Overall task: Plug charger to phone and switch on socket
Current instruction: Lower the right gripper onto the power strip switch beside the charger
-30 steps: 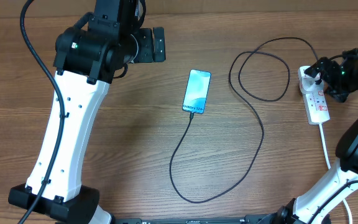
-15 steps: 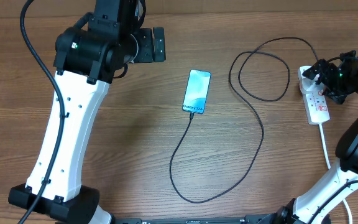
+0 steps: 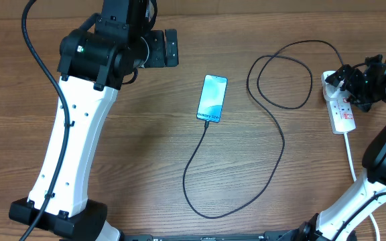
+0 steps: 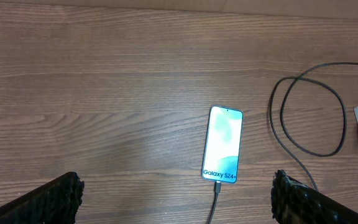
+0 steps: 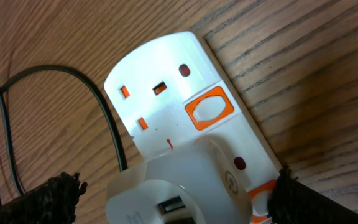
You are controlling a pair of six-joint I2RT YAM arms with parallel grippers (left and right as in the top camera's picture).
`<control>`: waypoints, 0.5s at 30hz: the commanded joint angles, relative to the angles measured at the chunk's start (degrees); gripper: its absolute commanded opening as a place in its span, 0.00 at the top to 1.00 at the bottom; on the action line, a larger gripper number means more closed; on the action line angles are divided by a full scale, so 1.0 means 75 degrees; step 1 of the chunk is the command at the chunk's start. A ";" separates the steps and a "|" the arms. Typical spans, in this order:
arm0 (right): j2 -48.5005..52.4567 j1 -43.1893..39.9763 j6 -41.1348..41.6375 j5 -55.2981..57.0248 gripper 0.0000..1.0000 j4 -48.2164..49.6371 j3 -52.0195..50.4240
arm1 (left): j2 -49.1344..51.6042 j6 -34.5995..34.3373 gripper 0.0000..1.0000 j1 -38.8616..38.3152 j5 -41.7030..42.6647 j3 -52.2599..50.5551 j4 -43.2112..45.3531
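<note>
Our right gripper [image 5: 176,200], wide open and empty, hangs over the far end of the white elongated plastic power strip [image 5: 160,87]; its orange rocker switch [image 5: 209,109] lies just ahead of our fingertips [image 5: 48,200].

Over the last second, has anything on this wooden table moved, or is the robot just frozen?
Only the right gripper shifted very slightly, down toward the table, above the plugged end of the white power strip. Its jaws are open, and it took hold of nothing and let nothing go. The lit blue-screened phone, the thin black cable at its base and the open left gripper stayed put.
</note>
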 commanded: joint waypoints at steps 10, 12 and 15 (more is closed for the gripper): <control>0.0198 0.0076 -0.0012 -0.0589 0.00 -0.0140 -0.0227 | 0.0009 0.0169 0.00 0.0029 -0.0128 -0.0023 0.0006; 0.0198 0.0076 -0.0009 -0.0638 0.00 -0.0201 -0.0227 | 0.0009 0.0169 0.00 0.0029 -0.0125 -0.0026 0.0006; 0.0198 0.0096 -0.0012 -0.0731 0.00 -0.0265 -0.0230 | 0.0009 0.0169 0.00 0.0029 -0.0125 -0.0023 0.0006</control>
